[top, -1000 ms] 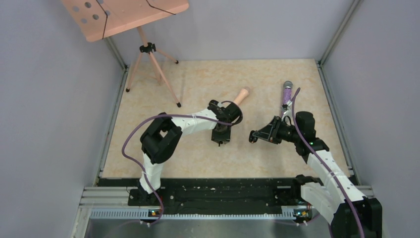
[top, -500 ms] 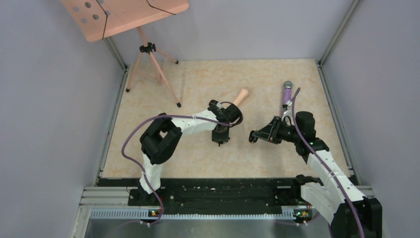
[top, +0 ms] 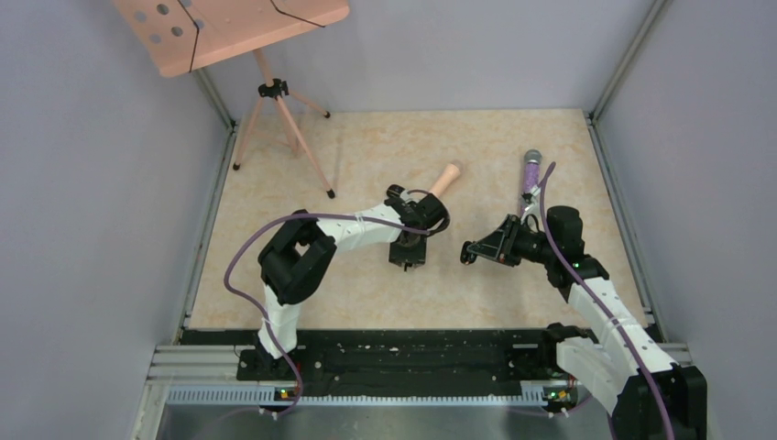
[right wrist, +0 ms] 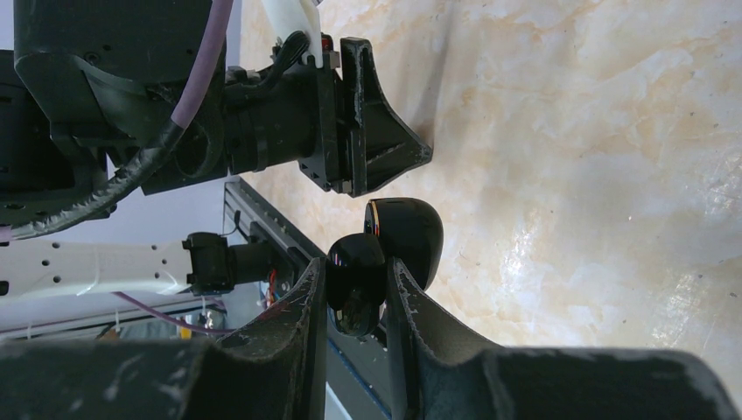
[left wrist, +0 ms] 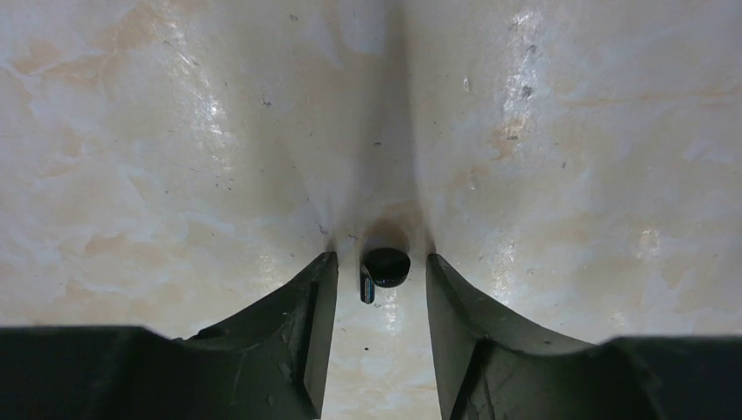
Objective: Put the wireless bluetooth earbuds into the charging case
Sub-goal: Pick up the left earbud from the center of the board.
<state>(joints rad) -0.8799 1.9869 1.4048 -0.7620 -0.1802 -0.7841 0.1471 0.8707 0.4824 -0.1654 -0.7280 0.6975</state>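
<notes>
One tiny black earbud [left wrist: 385, 268] with a short stem lies on the table, between the fingertips of my open left gripper [left wrist: 374, 273], touching neither finger. No other earbud shows. In the top view the left gripper [top: 407, 260] points down at mid-table and hides the bud. My right gripper [right wrist: 357, 293] is shut on the glossy black charging case [right wrist: 354, 278], held above the table with its lid [right wrist: 409, 229] swung open. In the top view the right gripper [top: 469, 254] is just right of the left one. The case's inside is turned away.
A wooden-handled tool [top: 446, 176] lies behind the left gripper. A purple microphone-like object [top: 530, 172] lies behind the right arm. A tripod stand [top: 275, 101] with a pink board stands at the back left. Grey walls enclose the table.
My left gripper has barely moved. The right arm with the case has not moved.
</notes>
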